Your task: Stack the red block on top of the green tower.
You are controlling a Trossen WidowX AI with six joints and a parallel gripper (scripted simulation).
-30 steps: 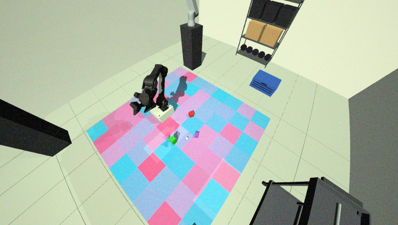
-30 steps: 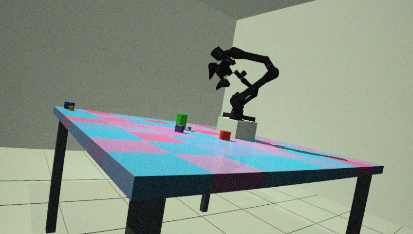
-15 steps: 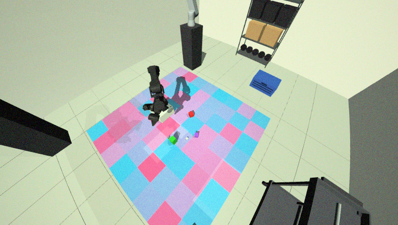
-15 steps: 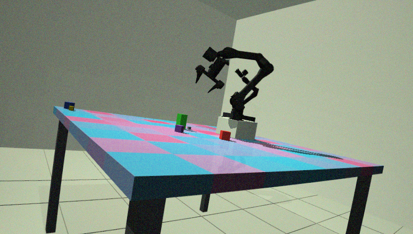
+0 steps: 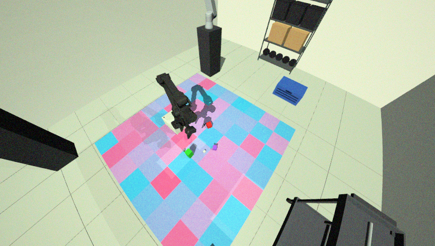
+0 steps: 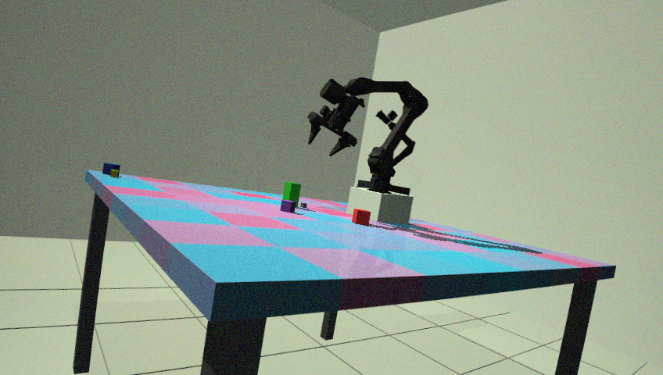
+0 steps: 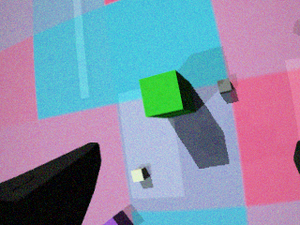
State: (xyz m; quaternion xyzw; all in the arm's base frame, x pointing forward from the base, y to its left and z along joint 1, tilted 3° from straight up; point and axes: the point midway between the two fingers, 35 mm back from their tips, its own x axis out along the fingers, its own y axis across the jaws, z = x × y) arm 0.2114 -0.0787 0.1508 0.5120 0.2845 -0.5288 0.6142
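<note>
A desk (image 5: 225, 170) (image 6: 279, 239) with a patchwork top of pink, cyan and lilac squares stands on dark legs over a pale tiled floor (image 5: 344, 130) (image 6: 153, 344). Above it, the black two-fingered claw (image 5: 186, 129) (image 6: 320, 149) is released, its fingers spread wide with nothing between them, and it points obliquely downward, well apart from the desk. The black jointed arm (image 5: 174, 93) (image 6: 404, 118) arches back from the claw to a white box-shaped base (image 5: 166, 117) (image 6: 395, 208). In the wrist view, the upright green rectangular tower (image 5: 189, 152) (image 6: 292, 192) (image 7: 161, 95) appears beyond the fingertips, its top face bare. Near the tower lie a small grey cube (image 7: 225, 86) and a small cream-white cube (image 5: 204, 151) (image 7: 138, 174). A purple block (image 5: 215, 147) (image 6: 288, 206) (image 7: 117, 219) sits near the cream-white cube, only partly within the wrist view. The red cube-shaped block (image 5: 209, 124) (image 6: 360, 216) rests on the desk near the white base, apart from the tower. At the far corner in the exterior view, a dark blue block (image 6: 110, 167) stands beside a smaller yellow block (image 6: 114, 173); whether they touch cannot be told.
</note>
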